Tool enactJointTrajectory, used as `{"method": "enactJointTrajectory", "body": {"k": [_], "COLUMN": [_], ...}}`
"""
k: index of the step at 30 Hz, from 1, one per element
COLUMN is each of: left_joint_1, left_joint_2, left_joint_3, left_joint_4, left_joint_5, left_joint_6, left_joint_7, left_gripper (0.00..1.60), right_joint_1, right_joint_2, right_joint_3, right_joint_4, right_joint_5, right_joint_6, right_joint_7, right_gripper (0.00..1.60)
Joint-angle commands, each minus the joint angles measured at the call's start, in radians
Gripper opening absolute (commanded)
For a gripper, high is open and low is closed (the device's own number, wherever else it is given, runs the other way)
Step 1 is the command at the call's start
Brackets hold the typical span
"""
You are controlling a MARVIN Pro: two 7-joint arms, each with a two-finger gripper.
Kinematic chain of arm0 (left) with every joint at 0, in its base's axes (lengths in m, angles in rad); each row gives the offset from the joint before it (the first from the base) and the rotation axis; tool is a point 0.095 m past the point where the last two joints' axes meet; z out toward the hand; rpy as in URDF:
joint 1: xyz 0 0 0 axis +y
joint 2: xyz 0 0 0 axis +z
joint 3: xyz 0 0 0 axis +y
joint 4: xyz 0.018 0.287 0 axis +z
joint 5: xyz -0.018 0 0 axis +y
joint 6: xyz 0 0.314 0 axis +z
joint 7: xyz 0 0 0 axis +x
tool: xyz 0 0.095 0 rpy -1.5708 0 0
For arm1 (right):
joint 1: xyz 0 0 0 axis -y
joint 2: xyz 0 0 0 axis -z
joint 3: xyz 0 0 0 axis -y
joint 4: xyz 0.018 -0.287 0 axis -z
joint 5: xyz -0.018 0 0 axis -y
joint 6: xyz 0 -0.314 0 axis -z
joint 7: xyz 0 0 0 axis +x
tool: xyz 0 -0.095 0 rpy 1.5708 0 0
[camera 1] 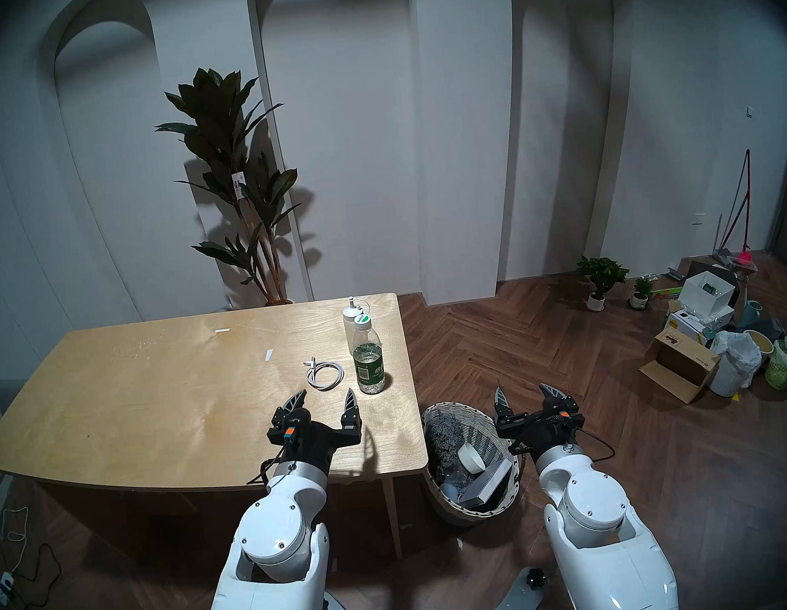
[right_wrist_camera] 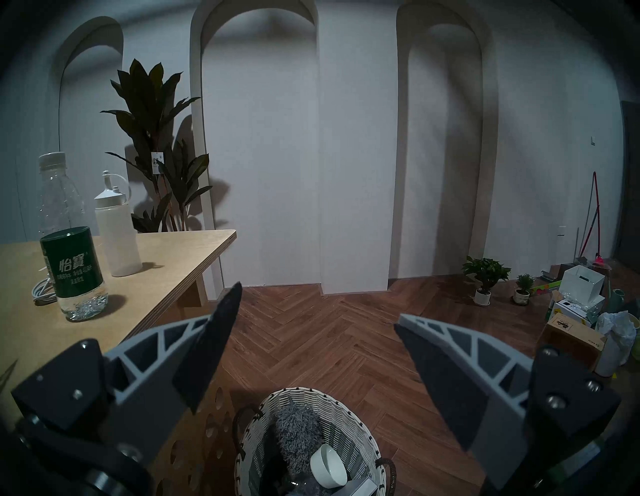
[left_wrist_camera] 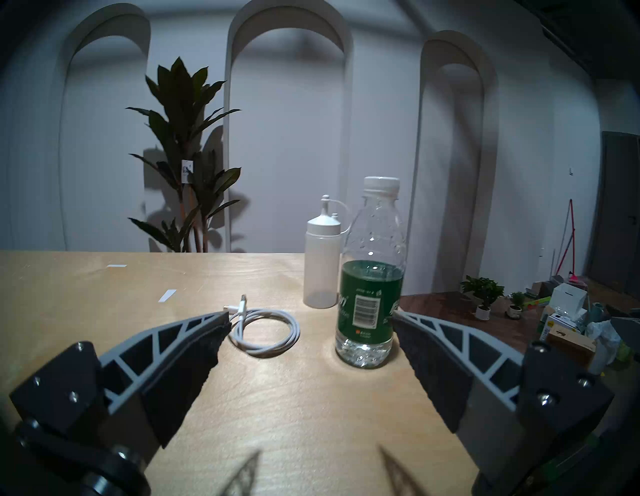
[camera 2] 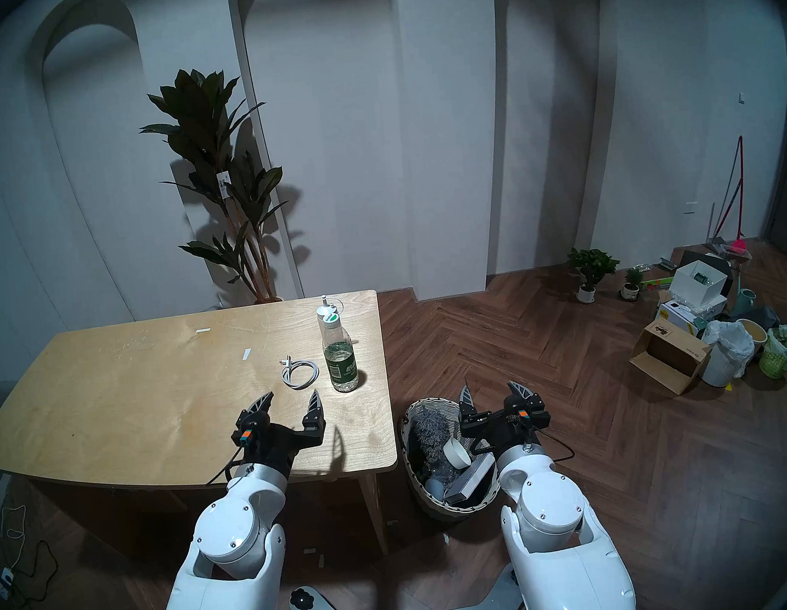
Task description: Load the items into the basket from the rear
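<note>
- Left end effector (camera 1: 326, 400) is spread wide, nothing in it, hanging over the near right part of the bench (camera 1: 151, 392).
- Coiled white cable (camera 1: 324, 376) lies flat just past it at about 12 o'clock, not touching.
- Water bottle (camera 1: 368, 364) stands upright at roughly 1 o'clock from it, beside the cable.
- Squeeze bottle (camera 1: 353, 320) is upright right behind the water bottle, near the far right corner.
- Right end effector (camera 1: 525, 394) is also released and empty, higher than the wicker basket and short of its far rim.
- Basket sits on the floor off the bench's right edge, with a grey fluffy thing (camera 1: 442, 431), a white bowl (camera 1: 471, 455) and a box (camera 1: 487, 480) inside.
</note>
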Motion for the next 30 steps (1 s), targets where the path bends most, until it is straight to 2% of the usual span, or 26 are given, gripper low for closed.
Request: {"method": "enactJointTrajectory", "body": {"k": [1, 4, 6, 7, 8, 18, 30], "left_joint_1": [-0.112, -0.133, -0.173, -0.157, -0.187, -0.276, -0.38], "left_joint_2": [0.02, 0.027, 0.03, 0.026, 0.023, 0.007, -0.009], "left_joint_3": [-0.004, -0.01, -0.011, -0.013, -0.013, 0.001, 0.009], "left_joint_4": [-0.006, 0.003, 0.029, 0.017, 0.039, 0.111, 0.219], "left_joint_5": [0.033, 0.047, 0.053, 0.054, 0.049, 0.062, 0.044], "left_joint_6": [0.031, 0.049, 0.066, 0.067, 0.074, 0.114, 0.118], "left_joint_7": [-0.019, -0.026, -0.033, -0.034, -0.037, -0.067, -0.125], "left_gripper": [1.6, 1.6, 1.6, 1.6, 1.6, 1.6, 1.6], "right_joint_1": [0.06, 0.065, 0.067, 0.067, 0.067, 0.074, 0.075], "right_joint_2": [0.005, 0.006, 0.007, 0.007, 0.007, 0.007, 0.005], "right_joint_3": [0.028, 0.038, 0.044, 0.048, 0.051, 0.073, 0.082], "right_joint_4": [-0.01, -0.011, -0.009, -0.009, -0.008, -0.005, 0.001], "right_joint_5": [0.023, 0.034, 0.04, 0.045, 0.047, 0.066, 0.072], "right_joint_6": [-0.025, -0.025, -0.027, -0.027, -0.029, -0.04, -0.062], "right_joint_7": [0.003, 0.006, 0.007, 0.009, 0.009, 0.01, 0.01], "right_gripper": [1.6, 1.6, 1.6, 1.6, 1.6, 1.6, 1.6]}}
